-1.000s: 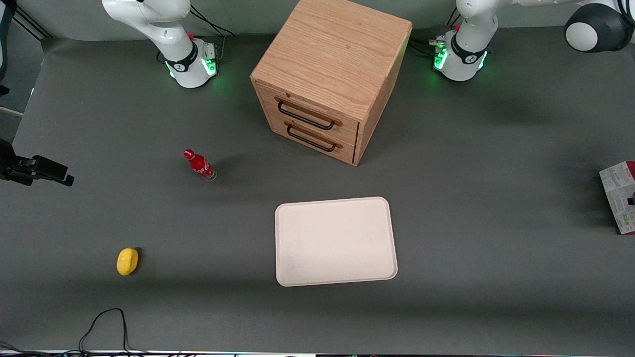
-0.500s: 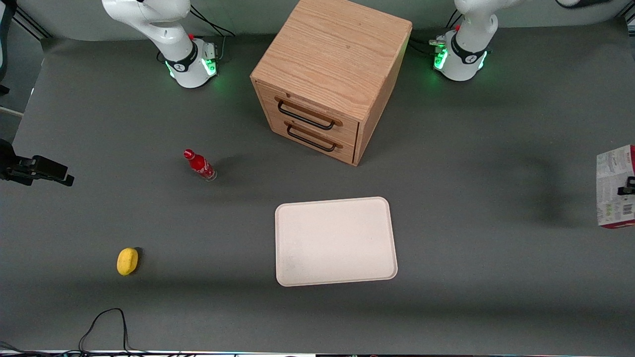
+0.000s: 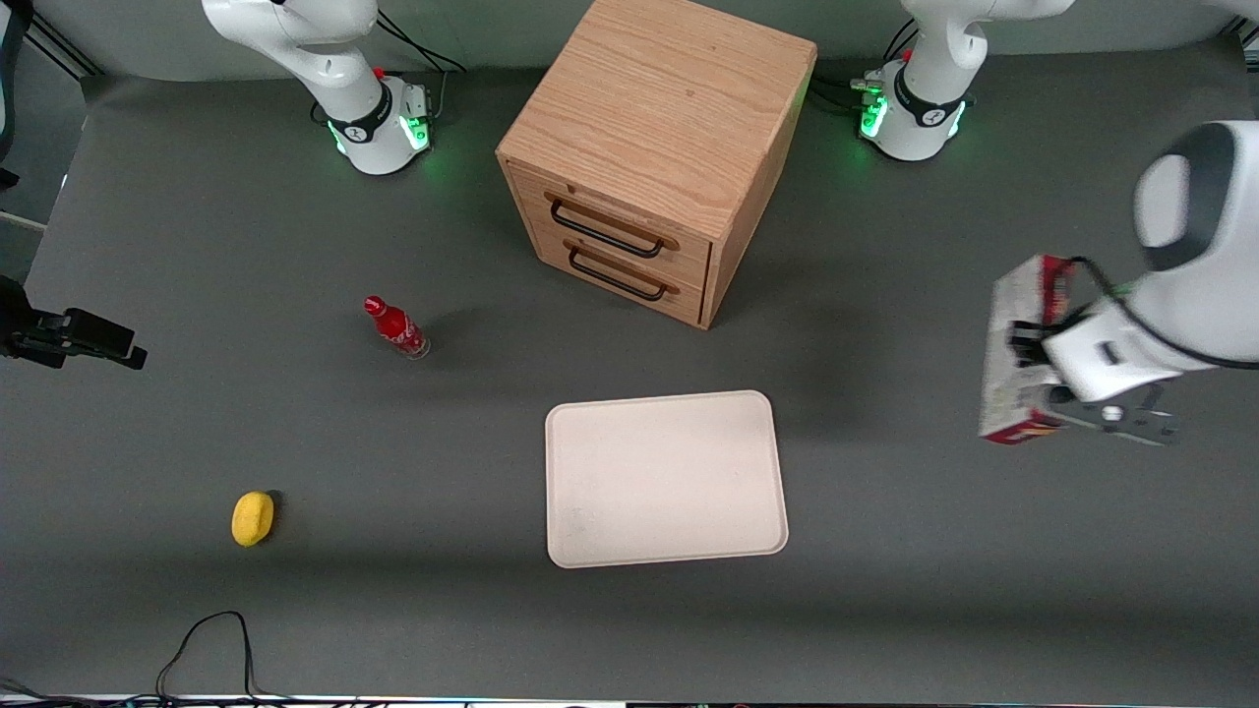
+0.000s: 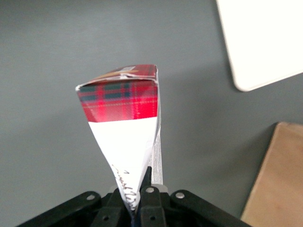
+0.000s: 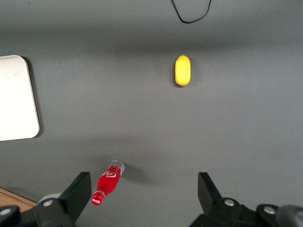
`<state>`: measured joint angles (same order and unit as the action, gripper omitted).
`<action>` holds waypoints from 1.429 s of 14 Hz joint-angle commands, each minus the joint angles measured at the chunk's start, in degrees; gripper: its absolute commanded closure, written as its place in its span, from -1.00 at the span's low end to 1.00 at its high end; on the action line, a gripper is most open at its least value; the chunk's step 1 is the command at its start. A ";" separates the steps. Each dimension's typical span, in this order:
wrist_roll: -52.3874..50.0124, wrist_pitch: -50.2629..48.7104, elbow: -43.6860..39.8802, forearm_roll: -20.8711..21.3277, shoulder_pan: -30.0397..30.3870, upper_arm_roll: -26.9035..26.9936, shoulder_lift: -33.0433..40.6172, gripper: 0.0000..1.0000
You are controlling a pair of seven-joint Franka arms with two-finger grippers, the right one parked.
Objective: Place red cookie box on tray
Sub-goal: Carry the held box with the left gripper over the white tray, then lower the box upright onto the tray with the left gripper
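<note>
- Gripper [image 3: 1033, 366] is up in the air toward the working arm's end of the table, fingers clamped on the red cookie box [image 3: 1013, 354]; box hangs clear of the table, not resting on anything.
- Front view: box's pale print panel shows, w/ red at its two ends; wrist housing covers part of the box's side, so the fingers themselves are mostly hidden there.
- Left wrist view: box [image 4: 124, 123] runs away from the camera, tartan red end farthest out, white panel w/ script nearer the fingers; lettering too cut off to read. Finger bases are cropped at the frame edge.
- Tray [image 3: 665, 479] lies flat on the grey table, nothing on it, well apart from the box; only one rounded corner of the tray [image 4: 265, 38] shows in the wrist view.
- Wooden drawer cabinet [image 3: 654, 147] stands farther from the front camera than the tray, two handled drawers shut.
- Small red bottle [image 3: 395, 327] & yellow object [image 3: 253, 517] sit toward the parked arm's end; can't tell what the yellow thing is.
</note>
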<state>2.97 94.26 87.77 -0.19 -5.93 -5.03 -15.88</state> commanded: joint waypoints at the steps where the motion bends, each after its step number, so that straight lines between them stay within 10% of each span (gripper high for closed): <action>1: -12.07 7.05 0.74 0.90 -3.63 -2.70 -3.53 1.00; 9: -28.71 13.22 -15.42 3.62 -17.27 -2.09 -26.73 1.00; 20: -31.53 18.23 -22.82 1.43 -17.97 1.25 -34.65 1.00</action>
<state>-26.69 113.06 68.11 2.24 -22.78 -4.50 -48.67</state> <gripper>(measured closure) 0.956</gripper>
